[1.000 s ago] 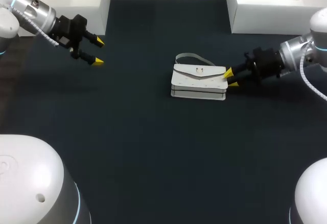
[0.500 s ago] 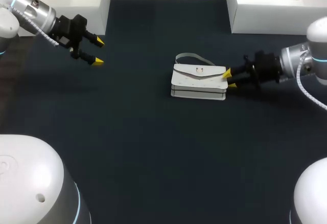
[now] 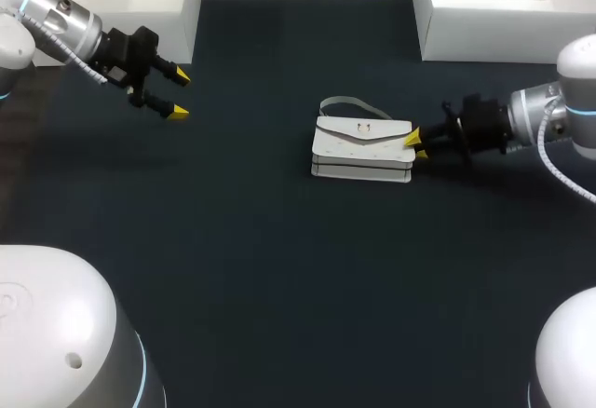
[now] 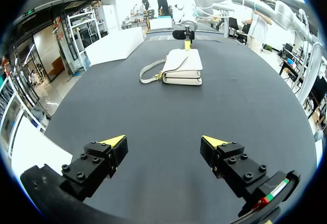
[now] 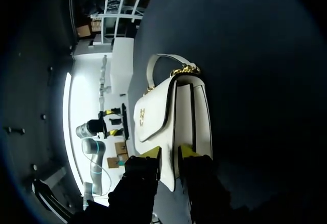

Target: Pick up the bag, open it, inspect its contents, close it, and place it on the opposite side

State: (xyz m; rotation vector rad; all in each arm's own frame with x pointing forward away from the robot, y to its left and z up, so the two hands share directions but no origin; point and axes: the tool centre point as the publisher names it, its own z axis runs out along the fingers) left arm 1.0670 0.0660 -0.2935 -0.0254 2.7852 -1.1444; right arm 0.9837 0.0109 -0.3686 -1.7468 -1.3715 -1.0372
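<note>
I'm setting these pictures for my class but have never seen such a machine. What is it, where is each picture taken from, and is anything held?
This is a two-armed robot at a dark table. Each arm ends in a gripper: two fingers with yellow tips. The head view looks down from above and behind the robot. The two round pictures come from cameras on its wrists. One thing lies on the table: a white bag, closed, with a strap. The right gripper looks shut on the bag's end edge, though the bag is not yet lifted. The left gripper is open, empty and far from the bag.
</note>
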